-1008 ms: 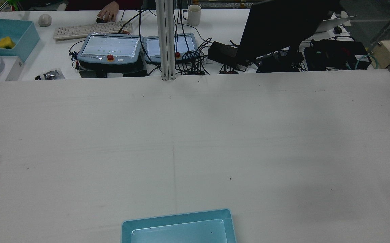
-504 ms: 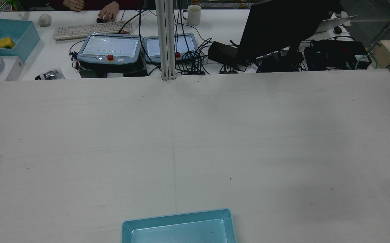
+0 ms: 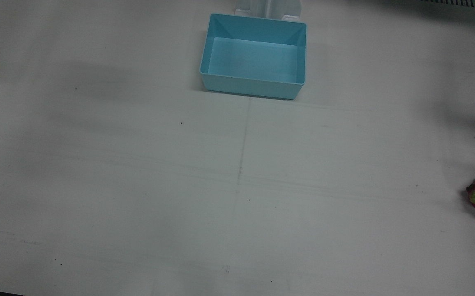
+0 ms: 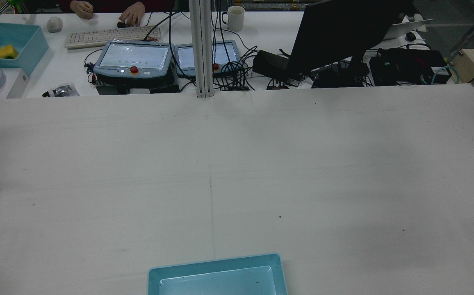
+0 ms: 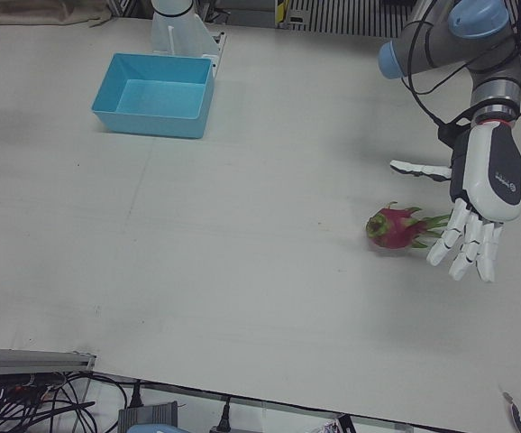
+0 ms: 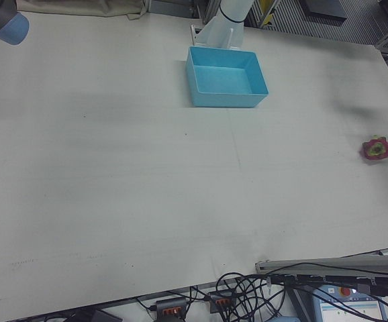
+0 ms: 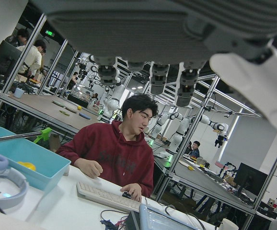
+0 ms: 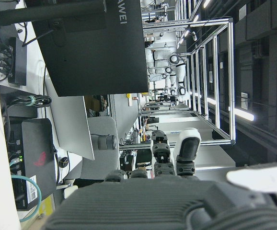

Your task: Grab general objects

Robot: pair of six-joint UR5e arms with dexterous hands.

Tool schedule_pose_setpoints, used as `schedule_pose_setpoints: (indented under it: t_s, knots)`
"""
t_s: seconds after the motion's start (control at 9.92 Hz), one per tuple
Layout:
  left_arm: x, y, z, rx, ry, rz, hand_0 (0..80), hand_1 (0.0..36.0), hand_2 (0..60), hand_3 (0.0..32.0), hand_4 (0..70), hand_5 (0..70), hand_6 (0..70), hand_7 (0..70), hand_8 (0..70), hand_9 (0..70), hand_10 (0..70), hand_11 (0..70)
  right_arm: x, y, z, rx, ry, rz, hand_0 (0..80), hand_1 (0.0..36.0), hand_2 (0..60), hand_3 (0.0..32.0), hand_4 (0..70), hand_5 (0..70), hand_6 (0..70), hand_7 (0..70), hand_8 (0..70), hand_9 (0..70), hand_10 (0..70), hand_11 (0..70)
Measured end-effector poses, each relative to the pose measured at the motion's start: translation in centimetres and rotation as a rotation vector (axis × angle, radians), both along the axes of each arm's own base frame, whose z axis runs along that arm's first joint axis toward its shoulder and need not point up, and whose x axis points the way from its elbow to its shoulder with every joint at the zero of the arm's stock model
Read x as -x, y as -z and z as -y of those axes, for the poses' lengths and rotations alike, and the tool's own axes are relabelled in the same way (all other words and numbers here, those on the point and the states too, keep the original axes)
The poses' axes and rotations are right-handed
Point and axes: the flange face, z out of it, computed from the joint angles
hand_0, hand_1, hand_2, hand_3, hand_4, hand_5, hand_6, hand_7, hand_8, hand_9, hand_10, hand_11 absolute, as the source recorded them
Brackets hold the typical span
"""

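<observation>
Left-front view is showing the left robot hand [image 5: 477, 212] hanging just beside the dragon fruit [image 5: 392, 227], fingers spread and pointing down, holding nothing. The fruit is lying on the counter [image 5: 242, 271], well apart from the blue bin [image 5: 152, 117]. Best approach — centring over the body, not the leafy tips, before closing. Right robot hand [image 8: 177, 158]: fingers apart, empty.

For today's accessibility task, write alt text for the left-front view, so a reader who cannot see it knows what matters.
The robot's left hand, fingers spread and pointing down, hangs open beside a pink dragon fruit lying on the white table. An empty blue bin sits far off at the table's opposite end, near an arm pedestal.
</observation>
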Motion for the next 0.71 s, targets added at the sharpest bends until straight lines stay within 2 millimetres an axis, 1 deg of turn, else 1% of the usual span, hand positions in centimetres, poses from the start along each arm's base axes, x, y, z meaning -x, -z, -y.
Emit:
schedule_pose_setpoints:
  t_s: [0.1,0.2,0.3,0.4,0.5,0.61,0.71]
  knots:
    - [-2.0,1.9,2.2,-0.012,-0.005,0.01,53.5,13.7,0.0,0.0,1.7,22.7,6.2,24.9,2.1,3.5,0.0,0.0,0.0,0.0,0.0,0.0,0.0,0.0,0.0,0.0,0.0,0.0,0.0,0.0,0.0,0.0,0.0,0.0,0.0,0.0]
    - [-5.7,3.0,3.4,-0.016,-0.024,0.04,53.8,13.9,0.0,0.0,0.8,22.7,5.4,24.8,1.7,3.5,0.0,0.0,0.0,0.0,0.0,-0.001,0.0,0.0,0.0,0.0,0.0,0.0,0.0,0.0,0.0,0.0,0.0,0.0,0.0,0.0]
    - [-9.8,3.1,3.3,-0.004,-0.037,0.071,53.5,13.7,0.0,0.2,0.0,20.0,3.2,23.3,1.3,3.2,0.0,0.0,0.0,0.0,0.0,-0.001,0.0,-0.001,0.0,0.0,0.0,0.0,0.0,0.0,0.0,0.0,0.0,0.0,0.0,0.0]
    - [-13.3,2.4,2.2,0.026,-0.03,0.1,53.6,14.5,0.0,8.0,0.0,17.1,0.0,21.1,0.7,2.8,0.0,0.0,0.0,0.0,0.0,-0.001,0.0,-0.001,0.0,0.0,0.0,0.0,0.0,0.0,0.0,0.0,0.0,0.0,0.0,0.0]
    - [-15.4,1.5,0.8,0.063,-0.018,0.129,53.5,15.4,0.0,17.2,0.0,13.3,0.0,18.1,0.4,2.2,0.0,0.0,0.0,0.1,0.0,-0.001,0.0,-0.001,0.0,0.0,0.0,0.0,0.0,0.0,0.0,0.0,0.0,0.0,0.0,0.0]
    - [-16.3,0.4,-0.5,0.098,-0.008,0.156,53.3,15.6,0.0,20.4,0.0,12.0,0.0,15.6,0.0,1.7,0.0,0.0,0.0,0.1,0.0,-0.002,0.0,-0.001,0.0,0.0,0.0,0.0,0.0,0.0,0.0,0.0,0.0,0.0,0.0,0.0]
    - [-16.2,-0.7,-1.7,0.128,0.0,0.178,52.2,14.9,0.0,21.4,0.0,10.7,0.0,14.2,0.0,1.4,0.0,0.0,0.0,0.1,0.0,-0.002,0.0,-0.001,0.0,0.0,0.0,0.0,0.0,0.0,0.0,0.0,0.0,0.0,0.0,0.0]
